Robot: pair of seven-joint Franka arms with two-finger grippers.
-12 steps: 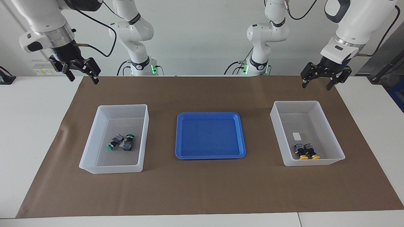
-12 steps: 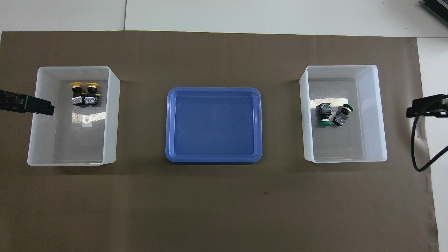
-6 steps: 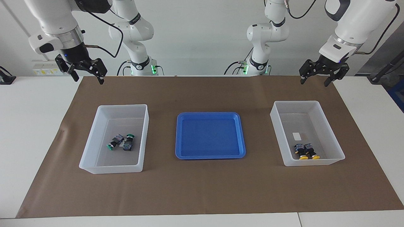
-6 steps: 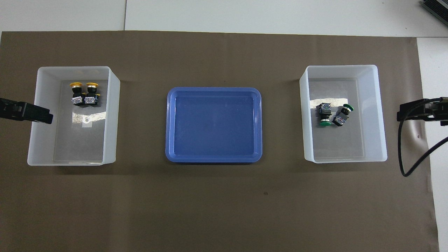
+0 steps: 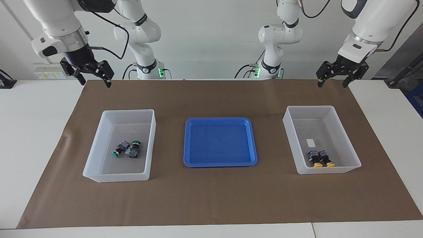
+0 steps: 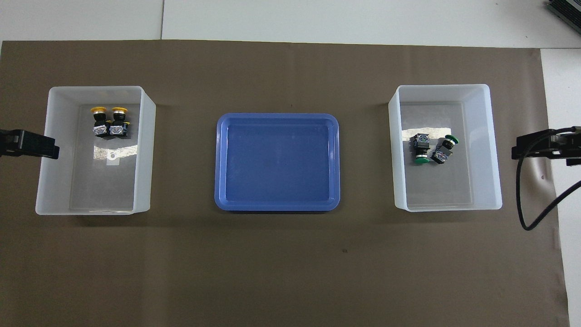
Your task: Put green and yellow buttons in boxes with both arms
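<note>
Two green buttons [image 5: 127, 149] lie in the translucent box [image 5: 119, 113] toward the right arm's end; they also show in the overhead view [image 6: 431, 149] in that box [image 6: 442, 86]. Two yellow buttons [image 5: 320, 158] stand side by side in the other box [image 5: 310, 107] toward the left arm's end, and show from above [image 6: 109, 121] in it [image 6: 95, 89]. My right gripper [image 5: 95, 82] is open and empty, raised by the green buttons' box. My left gripper [image 5: 332, 84] is open and empty, raised by the yellow buttons' box.
A shallow blue tray [image 5: 218, 119] with nothing in it sits between the two boxes, also in the overhead view [image 6: 277, 116]. A brown mat [image 5: 211, 198] covers the table. A black cable [image 6: 526, 200] hangs by the right arm's box.
Both grippers have barely moved. The buttons and boxes have not moved.
</note>
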